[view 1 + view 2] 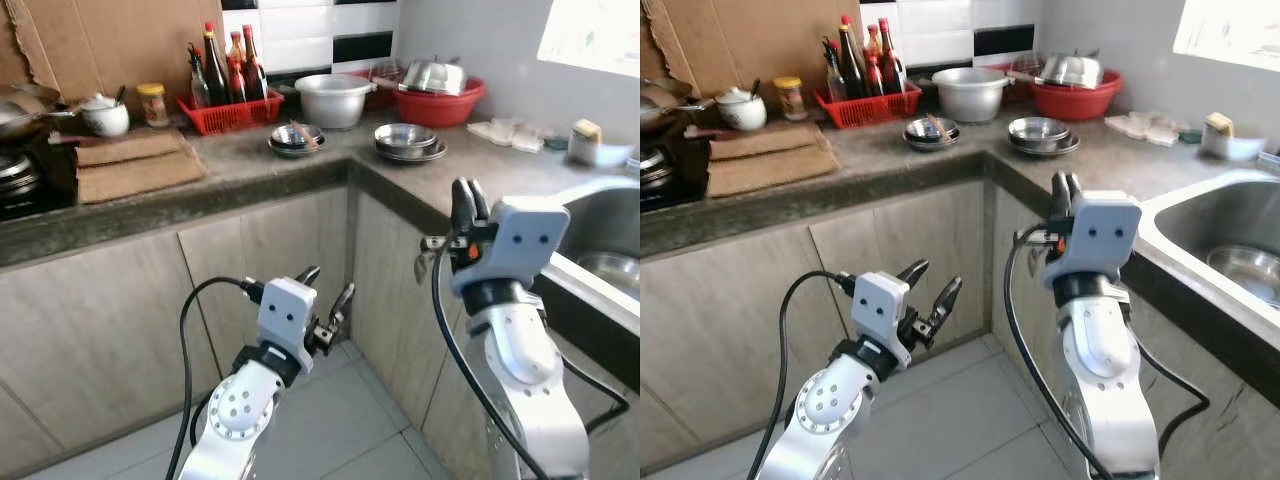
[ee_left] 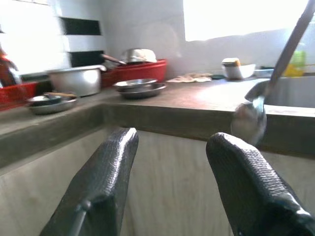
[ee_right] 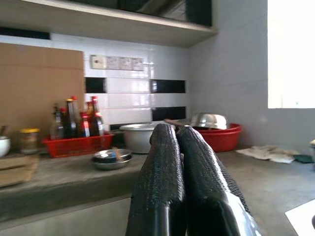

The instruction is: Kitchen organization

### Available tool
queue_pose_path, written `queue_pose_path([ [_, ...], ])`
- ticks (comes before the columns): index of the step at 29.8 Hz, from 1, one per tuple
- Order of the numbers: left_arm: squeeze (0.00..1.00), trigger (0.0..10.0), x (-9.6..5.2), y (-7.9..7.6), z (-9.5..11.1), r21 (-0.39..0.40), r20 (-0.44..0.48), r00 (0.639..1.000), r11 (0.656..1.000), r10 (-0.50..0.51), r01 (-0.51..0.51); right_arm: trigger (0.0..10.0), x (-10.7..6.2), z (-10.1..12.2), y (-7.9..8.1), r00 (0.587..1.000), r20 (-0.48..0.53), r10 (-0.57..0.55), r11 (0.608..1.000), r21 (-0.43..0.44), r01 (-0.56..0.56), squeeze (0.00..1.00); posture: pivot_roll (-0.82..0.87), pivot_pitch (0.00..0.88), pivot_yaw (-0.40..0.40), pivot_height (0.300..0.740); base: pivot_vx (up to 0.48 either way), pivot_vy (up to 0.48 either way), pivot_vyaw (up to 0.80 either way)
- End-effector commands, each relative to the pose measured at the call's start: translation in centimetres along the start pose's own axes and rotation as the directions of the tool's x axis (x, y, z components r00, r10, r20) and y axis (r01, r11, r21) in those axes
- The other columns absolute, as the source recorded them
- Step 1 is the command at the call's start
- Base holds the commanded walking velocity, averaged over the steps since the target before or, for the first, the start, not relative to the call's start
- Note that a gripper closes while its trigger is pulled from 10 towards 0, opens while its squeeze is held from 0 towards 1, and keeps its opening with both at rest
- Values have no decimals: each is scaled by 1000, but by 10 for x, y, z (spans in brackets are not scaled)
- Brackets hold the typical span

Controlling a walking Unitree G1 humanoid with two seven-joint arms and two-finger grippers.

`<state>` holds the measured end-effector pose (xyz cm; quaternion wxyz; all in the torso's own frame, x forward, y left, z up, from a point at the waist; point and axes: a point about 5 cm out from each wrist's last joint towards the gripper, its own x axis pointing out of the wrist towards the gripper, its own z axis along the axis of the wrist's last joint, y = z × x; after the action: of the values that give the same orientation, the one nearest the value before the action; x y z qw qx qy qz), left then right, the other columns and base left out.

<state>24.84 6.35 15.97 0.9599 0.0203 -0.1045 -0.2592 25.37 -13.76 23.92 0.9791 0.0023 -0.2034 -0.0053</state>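
Head camera: the right gripper (image 1: 465,200) is raised at counter (image 1: 260,165) height beside the sink (image 1: 600,235), fingers pressed together, a spoon (image 1: 424,262) hanging below it. The left gripper (image 1: 328,293) is low before the cabinets, fingers spread wide, holding nothing. Left wrist: wide-apart fingers (image 2: 106,182), spoon bowl dangling beyond. Right wrist: closed fingers (image 3: 165,182) aimed at the stacked steel bowls (image 3: 110,158) and red basin (image 3: 221,135).

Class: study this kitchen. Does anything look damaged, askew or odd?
The cardboard propped against the wall behind the counter has a torn, ragged left edge. A spoon hangs below the right gripper, whose fingers are shut.
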Motion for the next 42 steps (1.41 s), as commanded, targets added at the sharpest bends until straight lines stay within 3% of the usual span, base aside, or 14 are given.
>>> queue_pose_path([
  [1,0,10000,1,-1,3,1,1,1000,1000,-14,14,10000,-4,-3,-1,1000,-17,7,1000,-2,-7,0,-2,0,1,740,0,0,0],
  [13,0,10000,1,-3,6,-20,11,1000,999,-26,26,10000,-9,-12,-3,998,-57,6,1000,-14,-7,0,-5,0,5,740,0,0,-108],
  [42,0,10000,0,-1,2,-11,-6,1000,1000,-17,17,10000,-7,-12,-1,999,-50,-10,1000,-10,9,0,-3,0,12,740,0,371,-800],
])
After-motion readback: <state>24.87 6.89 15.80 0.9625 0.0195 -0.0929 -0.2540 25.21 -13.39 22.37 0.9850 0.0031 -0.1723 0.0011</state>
